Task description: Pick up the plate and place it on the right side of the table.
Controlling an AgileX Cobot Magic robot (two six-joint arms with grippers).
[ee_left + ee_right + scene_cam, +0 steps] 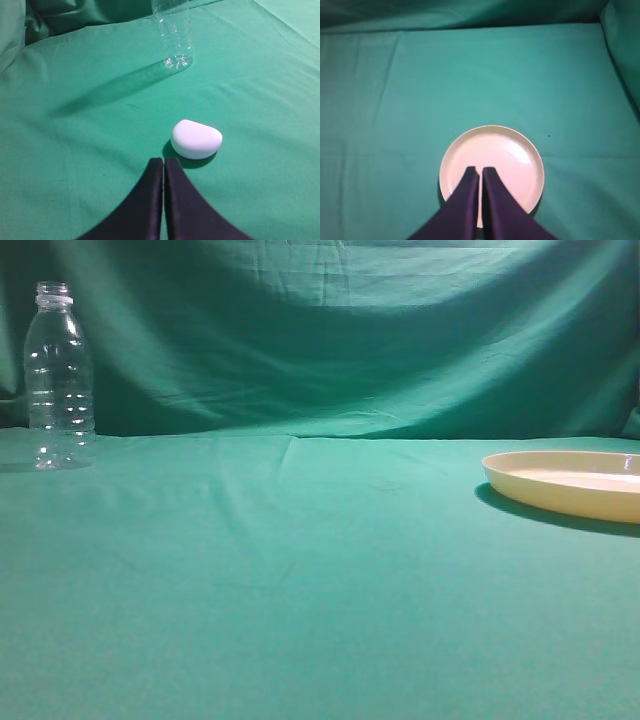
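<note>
Teal-green cloth table (300, 580), shown with a draped green backdrop cloth (350, 330) behind it; the surface carries faint creases and bears all the objects. The plate (570, 485), a wide, shallow, round cream-yellow plastic dish with a raised rim, lies flat on the cloth at the right edge of the exterior view, partly cut off by the frame, empty and casting a dark shadow on its left; in the right wrist view the plate (520, 155) appears as a full circle with a pale glossy centre. A clear plastic bottle (58, 375) stands upright, uncapped, at the far left, well apart from the plate. A small white rounded object (196, 139), of uncertain identity, lies near the bottle in the left wrist view. The right gripper (480, 175) hangs above the plate with its two dark fingers pressed together, holding nothing; whether it touches the plate cannot be told. The left gripper (163, 165) likewise has its fingers pressed together, empty, just short of the white object. Judged from this layout, the plate already rests toward the right, so the task is either at its start or near its finish; if a pick is due, the right fingers must first spread and then close over the raised rim.
</note>
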